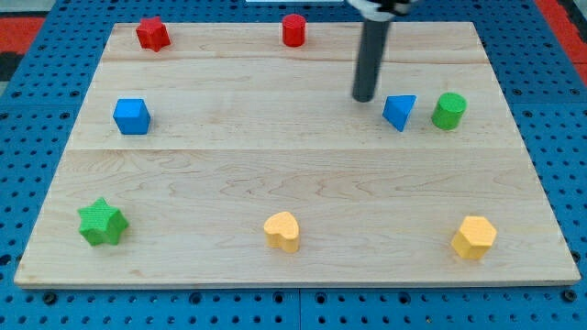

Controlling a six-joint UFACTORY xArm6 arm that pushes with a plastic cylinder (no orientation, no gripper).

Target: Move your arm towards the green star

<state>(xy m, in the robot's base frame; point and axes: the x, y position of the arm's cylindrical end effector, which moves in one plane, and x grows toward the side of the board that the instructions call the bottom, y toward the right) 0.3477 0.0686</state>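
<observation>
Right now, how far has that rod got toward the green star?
Nothing looks done yet. My tip rests near the view's top right, just left of the blue triangle and the green cylinder. The green star sits untouched at the bottom left, so nearly the whole board remains to cross.

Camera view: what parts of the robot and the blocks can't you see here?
- The arm above the straight dark rod: cut off by the view's top edge; only the rod and my tip show.
- Back faces and undersides of blocks such as the green star-shaped block and the blue triangular block: hidden by the blocks themselves in this one view.
</observation>
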